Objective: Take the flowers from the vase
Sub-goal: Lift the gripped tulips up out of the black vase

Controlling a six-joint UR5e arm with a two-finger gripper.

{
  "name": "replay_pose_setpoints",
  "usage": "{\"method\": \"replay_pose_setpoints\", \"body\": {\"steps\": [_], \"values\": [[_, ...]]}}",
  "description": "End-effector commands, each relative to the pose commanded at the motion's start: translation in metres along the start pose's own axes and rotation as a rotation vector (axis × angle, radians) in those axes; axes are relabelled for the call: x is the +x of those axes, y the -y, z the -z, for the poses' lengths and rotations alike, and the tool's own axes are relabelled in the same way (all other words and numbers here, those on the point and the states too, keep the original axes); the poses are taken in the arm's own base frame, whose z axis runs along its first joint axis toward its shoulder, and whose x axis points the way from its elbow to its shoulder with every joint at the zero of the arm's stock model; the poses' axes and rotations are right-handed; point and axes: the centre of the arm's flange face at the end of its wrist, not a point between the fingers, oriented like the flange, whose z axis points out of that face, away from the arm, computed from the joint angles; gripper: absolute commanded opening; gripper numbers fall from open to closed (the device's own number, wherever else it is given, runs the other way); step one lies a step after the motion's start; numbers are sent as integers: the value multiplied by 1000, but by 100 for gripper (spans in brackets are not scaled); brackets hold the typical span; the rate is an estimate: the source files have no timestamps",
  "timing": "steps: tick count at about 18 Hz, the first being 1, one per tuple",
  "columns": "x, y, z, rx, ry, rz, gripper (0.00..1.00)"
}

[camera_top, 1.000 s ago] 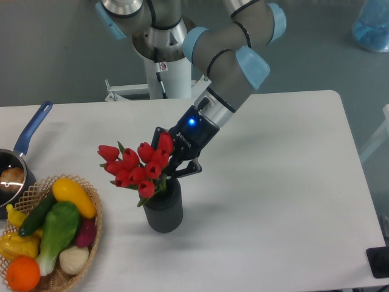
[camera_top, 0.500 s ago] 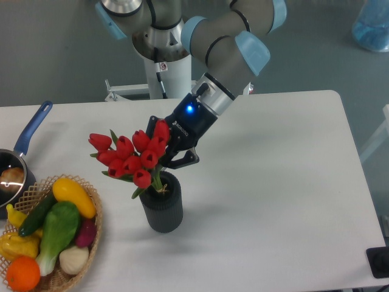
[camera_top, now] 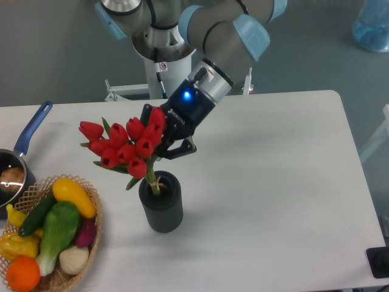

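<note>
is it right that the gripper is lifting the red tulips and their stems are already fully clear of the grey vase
Not quite. The gripper does hold the flowers, but the camera view shows the stems still dipping into the mouth of the vase, so they are not yet clear.

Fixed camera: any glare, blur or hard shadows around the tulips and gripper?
Fixed camera: even, soft lighting; no strong glare on the white table. The red tulips look saturated, so petal detail is flat. The gripper is dark, and the buds partly hide its fingers. A blue LED glows on the wrist. The ribbed vase casts only a faint shadow. No obvious motion blur.
</note>
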Motion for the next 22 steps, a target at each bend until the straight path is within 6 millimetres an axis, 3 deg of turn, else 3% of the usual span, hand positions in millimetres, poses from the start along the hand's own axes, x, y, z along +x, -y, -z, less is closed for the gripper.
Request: {"method": "replay_pose_setpoints", "body": {"steps": [8,11,17,22], "values": [[7,38,19,28,28,58,26],[9,41,22,30,34,57,26],[9,52,60,47,107,104,26],[3,54,72,52,133,113,26]]}}
